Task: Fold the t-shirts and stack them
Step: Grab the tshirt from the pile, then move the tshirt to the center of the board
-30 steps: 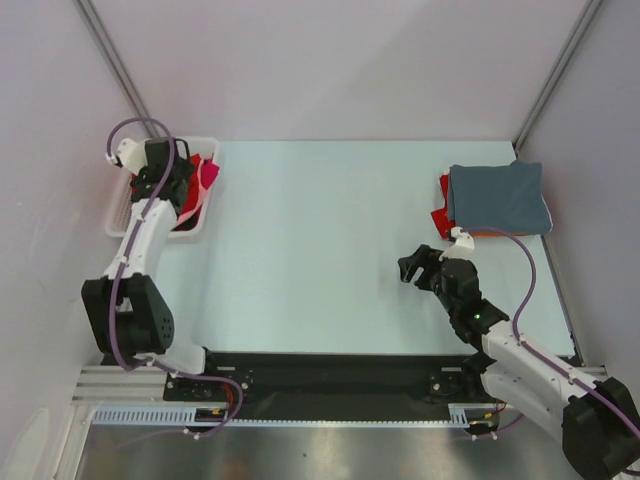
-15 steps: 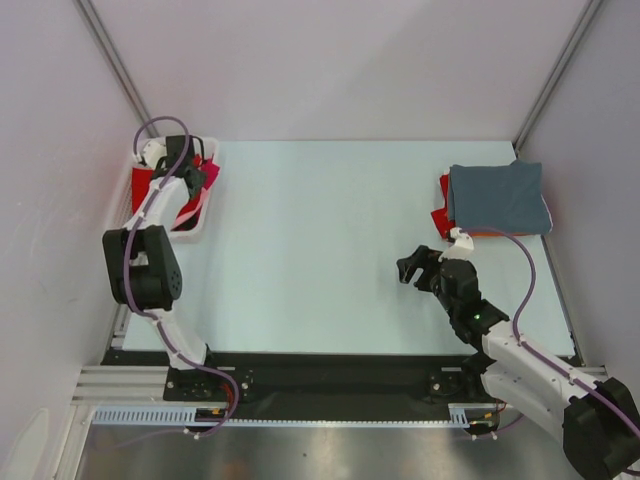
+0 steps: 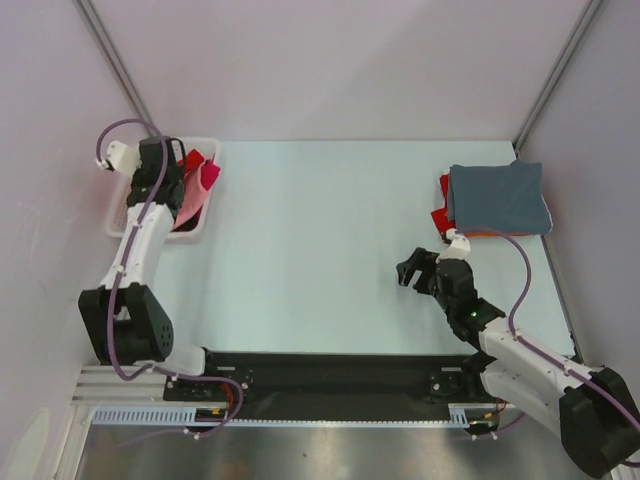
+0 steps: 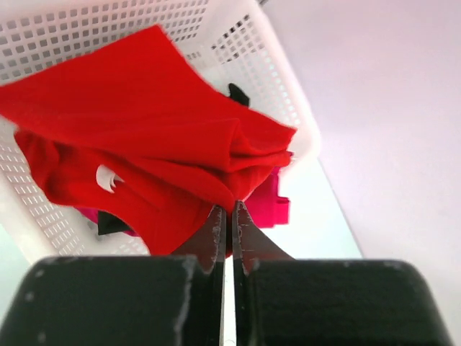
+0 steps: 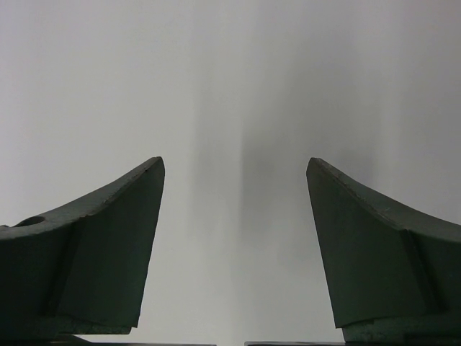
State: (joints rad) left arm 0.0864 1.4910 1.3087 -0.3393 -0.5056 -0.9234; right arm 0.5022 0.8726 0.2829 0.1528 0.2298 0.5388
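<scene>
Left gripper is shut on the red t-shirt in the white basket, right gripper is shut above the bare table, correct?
Not quite. The right gripper is open, not shut: the right wrist view shows its jaws standing wide apart, nothing between them. The left gripper is indeed shut on the red t-shirt in the white basket, and the right one is above the bare table.

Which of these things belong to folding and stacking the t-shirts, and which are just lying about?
Job in hand:
red t-shirt, pinched by the shut left end effector
pink t-shirt in the white basket
folded grey-blue t-shirt, stacked on red and orange t-shirts

Just there:
white basket
table
</scene>
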